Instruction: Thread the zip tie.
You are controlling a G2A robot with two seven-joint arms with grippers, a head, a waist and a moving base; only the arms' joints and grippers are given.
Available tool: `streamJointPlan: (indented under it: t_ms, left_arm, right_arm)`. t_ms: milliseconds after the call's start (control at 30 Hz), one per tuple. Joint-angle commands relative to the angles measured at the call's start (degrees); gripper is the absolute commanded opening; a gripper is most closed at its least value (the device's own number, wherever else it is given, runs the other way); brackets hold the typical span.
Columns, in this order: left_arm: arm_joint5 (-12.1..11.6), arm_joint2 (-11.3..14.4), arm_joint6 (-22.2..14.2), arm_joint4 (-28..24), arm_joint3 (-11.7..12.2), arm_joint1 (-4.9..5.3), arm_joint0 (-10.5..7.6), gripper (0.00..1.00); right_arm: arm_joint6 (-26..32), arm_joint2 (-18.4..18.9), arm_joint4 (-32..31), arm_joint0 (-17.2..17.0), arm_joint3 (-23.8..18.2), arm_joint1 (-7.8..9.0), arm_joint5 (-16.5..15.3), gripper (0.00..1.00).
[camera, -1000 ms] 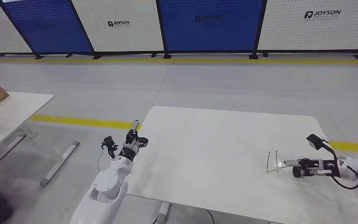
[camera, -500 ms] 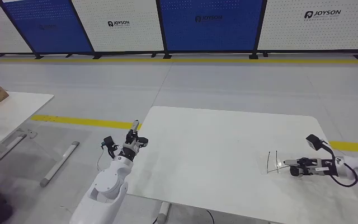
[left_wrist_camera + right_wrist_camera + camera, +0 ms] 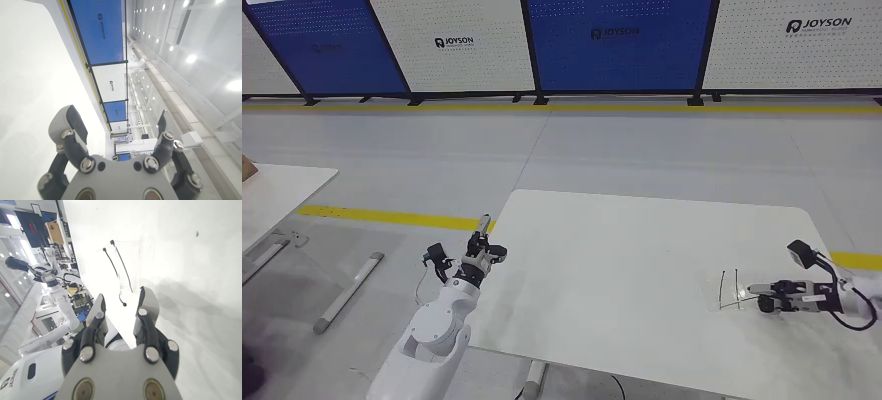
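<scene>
Two gaping, empty: left pincer [image 3: 119,113], right pincer [image 3: 122,292] near zip ties [image 3: 123,268].

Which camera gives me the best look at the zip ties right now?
The right wrist view: the zip ties lie on the table ahead of the right gripper, fingers open, heads visible. The top view gives thin dark lines beside that gripper. The left wrist view faces the hall.

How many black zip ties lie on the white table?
3, together before the right hand: long zip tie, shorter zip tie beside it, third zip tie nearest the hand. None seems hidden.
</scene>
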Motion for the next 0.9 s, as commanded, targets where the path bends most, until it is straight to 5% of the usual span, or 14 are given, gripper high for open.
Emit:
streamJointPlan:
  t_ms: [0, 300, 533, 867]
  left_arm:
    - [0.0, 0.0, 0.0, 0.0, 0.0, 0.0, 0.0, 1.0]
    - [0.0, 0.0, 0.0, 0.0, 0.0, 0.0, 0.0, 1.0]
    - [0.0, 0.0, 0.0, 0.0, 0.0, 0.0, 0.0, 1.0]
    - [0.0, 0.0, 0.0, 0.0, 0.0, 0.0, 0.0, 1.0]
  right_arm:
    - [0.0, -0.2, 0.2, 0.2, 0.5, -0.18, -0.2, 0.33]
    - [0.0, -1.2, 0.8, 1.0, 2.3, -0.87, -0.6, 0.23]
    - [0.0, -1.8, 1.2, 1.4, 3.2, -1.15, -1.1, 0.0]
    - [0.0, -2.1, 3.0, 1.1, 1.2, -0.4, -1.4, 0.0]
